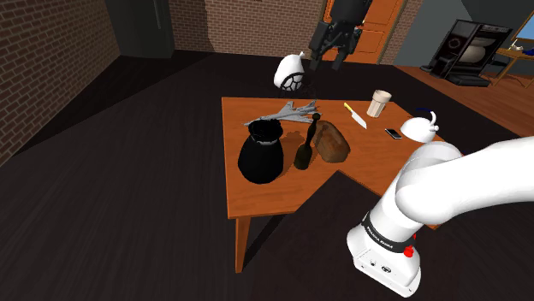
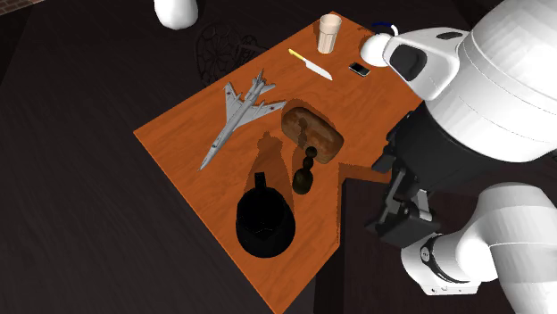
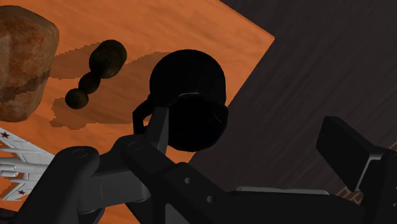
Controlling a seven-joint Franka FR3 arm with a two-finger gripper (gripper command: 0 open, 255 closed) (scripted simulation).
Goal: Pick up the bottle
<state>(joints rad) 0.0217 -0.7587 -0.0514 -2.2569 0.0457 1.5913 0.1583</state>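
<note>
The bottle (image 1: 304,149) is small, dark brown and bulbous, standing upright on the orange-brown table (image 1: 257,201) between a black jug (image 1: 261,154) and a brown loaf (image 1: 330,142). From above, the bottle (image 2: 305,175) stands just before the table's notch. My black gripper (image 1: 329,60) hangs high over the table's far edge, well clear of everything, fingers apart and nothing between them. In the wrist view the open gripper (image 3: 248,137) looks down from a distance on the bottle (image 3: 99,69), which lies beyond the jug (image 3: 191,95) and beside the loaf (image 3: 22,60).
A grey toy jet (image 1: 289,111), a knife (image 1: 355,115), a cup (image 1: 379,103), a phone (image 1: 393,133) and a white teapot (image 1: 419,128) lie on the far half. A white domed thing (image 1: 291,73) stands behind the table. Dark floor surrounds it.
</note>
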